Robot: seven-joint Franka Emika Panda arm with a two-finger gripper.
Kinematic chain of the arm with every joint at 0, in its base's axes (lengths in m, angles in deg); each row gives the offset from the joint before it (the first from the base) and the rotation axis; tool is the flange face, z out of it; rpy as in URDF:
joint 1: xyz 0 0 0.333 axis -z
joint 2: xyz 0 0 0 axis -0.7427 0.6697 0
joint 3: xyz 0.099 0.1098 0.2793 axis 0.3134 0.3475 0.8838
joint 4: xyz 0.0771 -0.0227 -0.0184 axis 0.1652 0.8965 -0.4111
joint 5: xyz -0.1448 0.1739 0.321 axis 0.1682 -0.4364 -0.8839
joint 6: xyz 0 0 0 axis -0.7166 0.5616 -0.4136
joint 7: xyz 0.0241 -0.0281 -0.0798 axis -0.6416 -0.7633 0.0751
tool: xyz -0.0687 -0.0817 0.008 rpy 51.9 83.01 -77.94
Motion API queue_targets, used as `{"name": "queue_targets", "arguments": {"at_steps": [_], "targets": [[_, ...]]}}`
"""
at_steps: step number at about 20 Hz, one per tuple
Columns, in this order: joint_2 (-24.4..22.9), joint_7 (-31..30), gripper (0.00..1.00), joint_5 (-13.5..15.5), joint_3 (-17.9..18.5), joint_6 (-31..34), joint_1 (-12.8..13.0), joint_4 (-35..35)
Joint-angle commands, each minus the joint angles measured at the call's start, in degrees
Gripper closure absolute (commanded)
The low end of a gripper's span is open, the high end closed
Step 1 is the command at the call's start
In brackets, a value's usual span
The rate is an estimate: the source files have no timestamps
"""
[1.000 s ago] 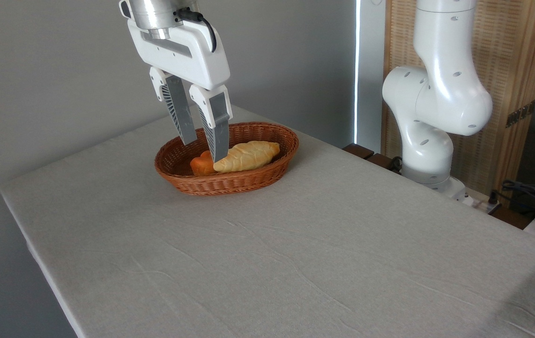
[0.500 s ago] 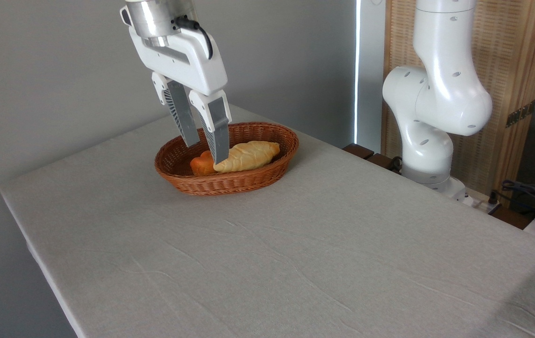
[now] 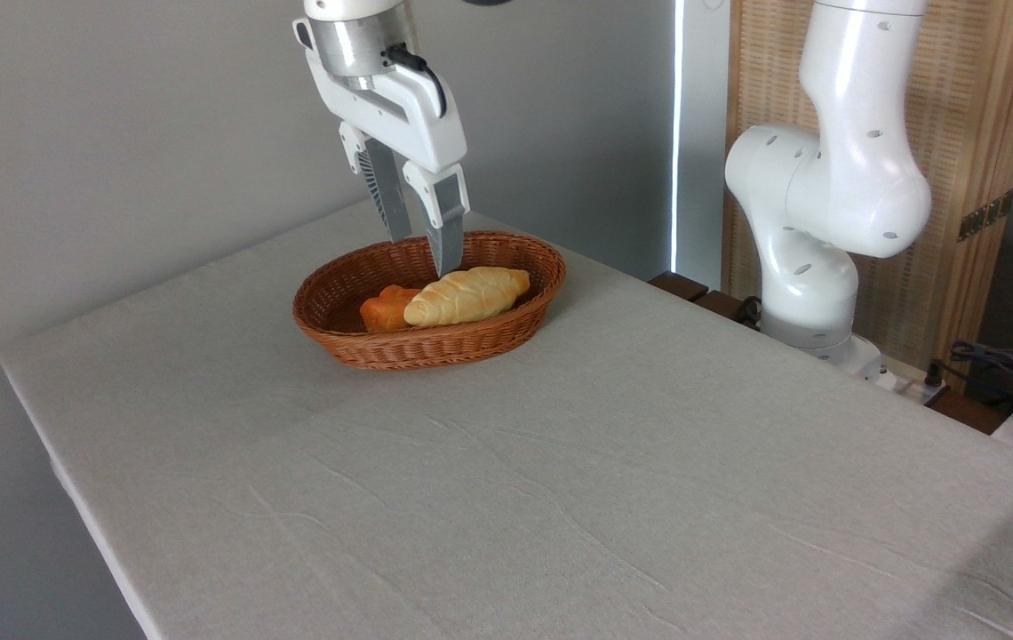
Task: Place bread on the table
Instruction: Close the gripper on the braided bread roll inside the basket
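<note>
Hanging above the wicker basket [image 3: 429, 302], the gripper [image 3: 424, 253] points its two grey fingers [image 3: 448, 233] down toward the basket's far side, with a wide gap between them and nothing in their grasp. The front fingertip ends just above the braided loaf [image 3: 467, 295], apart from it as far as the view shows. The loaf lies inside the basket, slanting from the middle up toward the right rim, its glazed golden top facing up. Just to the left of it in the basket, touching its lower end, sits a small orange bun [image 3: 386, 309], partly hidden by the basket's front wall. The basket stands on the cloth-covered table [image 3: 560, 480] toward its far edge. Right of the basket, past the table's edge, rises the white arm's base column [image 3: 813, 258].
</note>
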Motion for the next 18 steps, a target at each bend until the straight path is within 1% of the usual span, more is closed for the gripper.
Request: {"name": "queue_targets", "arguments": {"at_steps": [1,2,3,5,7,8,9,11,13,14,18], "targets": [[-4.2,-5.9,0.0,3.4,-3.4,-8.1,1.3,9.0],[-5.7,-6.2,0.0,3.5,-4.2,-11.2,2.3,12.6],[-6.8,-6.8,0.0,3.6,-6.1,-14.0,2.3,15.4],[-6.7,-11.0,0.0,4.2,-9.8,-18.8,2.4,18.6],[-6.6,-12.0,0.0,4.2,-13.8,-23.0,2.3,22.4],[-6.5,-12.0,0.0,3.9,-15.1,-23.7,2.4,23.3],[-6.5,-12.0,0.0,3.7,-15.5,-23.6,2.2,23.5],[-6.5,-11.3,0.0,3.2,-15.4,-23.3,2.0,23.6],[-6.5,-11.2,0.0,1.6,-15.4,-22.7,1.9,23.6],[-6.5,-11.2,0.0,0.1,-15.5,-21.5,1.9,23.6],[-6.5,-10.7,0.0,-8.4,-15.4,-15.3,1.8,23.4]]}}
